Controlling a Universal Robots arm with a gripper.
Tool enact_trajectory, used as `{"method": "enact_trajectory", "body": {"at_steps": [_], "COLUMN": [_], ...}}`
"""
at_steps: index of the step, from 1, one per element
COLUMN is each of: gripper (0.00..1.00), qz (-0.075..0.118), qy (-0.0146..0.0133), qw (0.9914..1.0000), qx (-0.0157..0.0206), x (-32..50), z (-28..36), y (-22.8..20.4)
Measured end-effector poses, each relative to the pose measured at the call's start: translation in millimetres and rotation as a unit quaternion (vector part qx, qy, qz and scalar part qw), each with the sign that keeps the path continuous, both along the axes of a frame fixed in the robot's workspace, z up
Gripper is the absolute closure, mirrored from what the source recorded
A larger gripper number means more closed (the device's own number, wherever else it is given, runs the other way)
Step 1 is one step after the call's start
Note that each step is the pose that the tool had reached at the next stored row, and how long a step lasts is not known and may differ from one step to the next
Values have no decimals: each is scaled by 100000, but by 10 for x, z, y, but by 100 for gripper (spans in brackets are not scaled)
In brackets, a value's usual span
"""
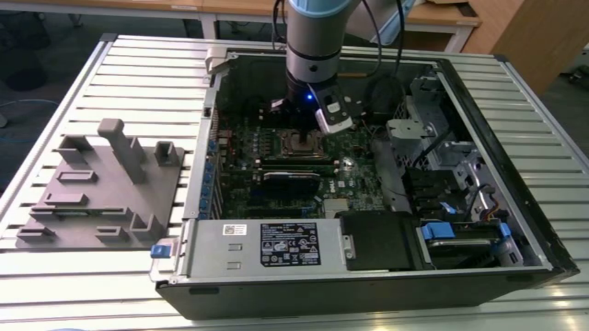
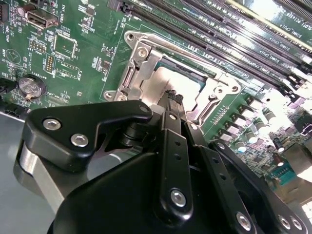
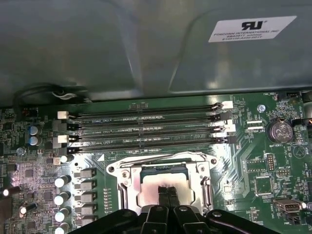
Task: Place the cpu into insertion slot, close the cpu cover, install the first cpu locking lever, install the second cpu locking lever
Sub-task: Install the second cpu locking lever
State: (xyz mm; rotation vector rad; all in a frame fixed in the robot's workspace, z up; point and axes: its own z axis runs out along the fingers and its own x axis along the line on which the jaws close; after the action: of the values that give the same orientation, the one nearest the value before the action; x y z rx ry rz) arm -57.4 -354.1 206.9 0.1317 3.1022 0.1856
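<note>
The cpu (image 3: 155, 184), a dull silver square, lies in the insertion slot (image 3: 113, 170) on the green motherboard, inside the open computer case. The cpu cover (image 2: 141, 73), a thin metal frame with a square cut-out, lies flat around the chip. My gripper (image 3: 168, 190) is shut, its two black fingertips (image 2: 171, 100) pressed together with nothing between them. They rest right over the chip's top, near one edge of the cover (image 3: 123, 191). In the exterior view the arm reaches straight down into the case, with the gripper (image 1: 301, 132) at the cpu (image 1: 302, 143).
Long black memory slots (image 3: 146, 129) run beside the socket, and a coin battery (image 3: 280, 130) sits nearby. A black card (image 1: 292, 178) and the power supply box (image 1: 276, 245) lie in front of the socket. A grey fixture (image 1: 101, 186) stands on the table at the exterior view's left.
</note>
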Motion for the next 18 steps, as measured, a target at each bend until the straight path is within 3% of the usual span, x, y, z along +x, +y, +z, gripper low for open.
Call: {"method": "enact_trajectory", "body": {"at_steps": [9, 11, 14, 18], "gripper": [90, 90, 90, 90], "qz": [2, -2, 5, 7], "qy": [-24, -17, -16, -21], "qw": [100000, 99997, 99981, 99980], "qx": [-209, -785, -1948, -1985], "x": [1, 0, 0, 1], "z": [-1, -1, -4, -4], "y": [0, -1, 0, 0]}}
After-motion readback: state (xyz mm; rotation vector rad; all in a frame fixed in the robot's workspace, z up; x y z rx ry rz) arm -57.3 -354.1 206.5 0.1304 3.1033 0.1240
